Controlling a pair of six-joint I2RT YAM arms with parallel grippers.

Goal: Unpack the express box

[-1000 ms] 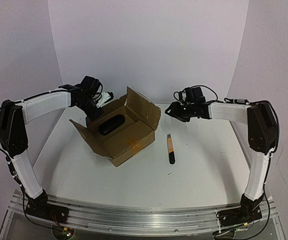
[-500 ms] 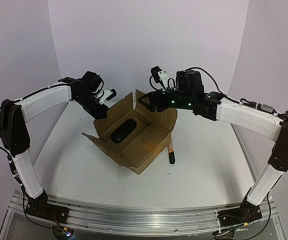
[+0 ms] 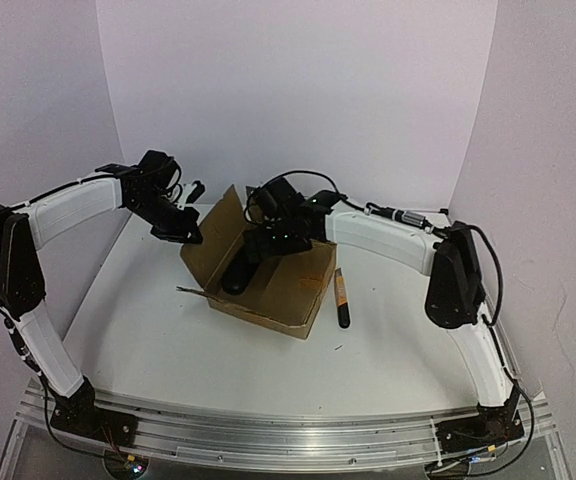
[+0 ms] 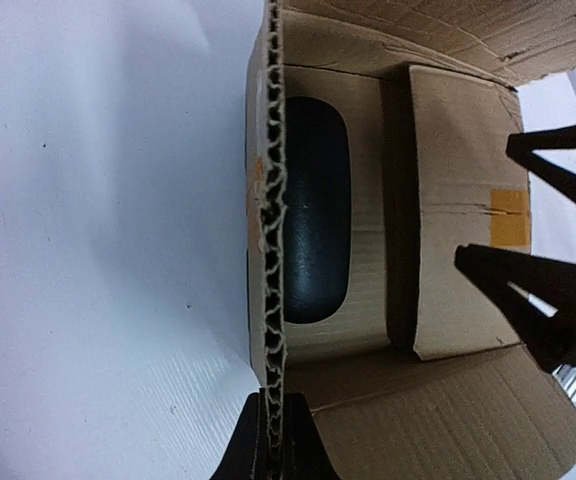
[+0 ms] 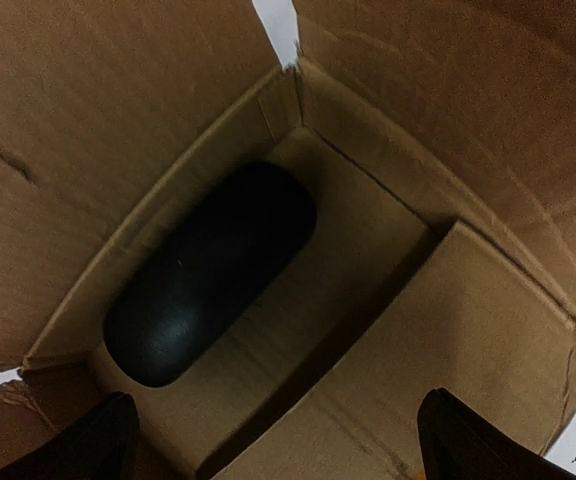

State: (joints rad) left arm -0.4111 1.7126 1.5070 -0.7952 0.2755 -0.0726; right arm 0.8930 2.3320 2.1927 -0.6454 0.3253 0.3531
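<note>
Open express box (image 3: 280, 300) top; raised flap (image 3: 214, 240) blocks the left.

Overhead, the light is soft and even, bright on the white table (image 3: 168, 330), with only a faint shadow beside the express box (image 3: 278, 295). My left wrist view is crisp along the corrugated edge, though the table washes out pale. My right wrist view is dim and warm inside the box, where the black oval object (image 5: 208, 285) looks slightly soft and my fingertips (image 5: 93, 450) are blurred dark wedges at the bottom corners.
</note>
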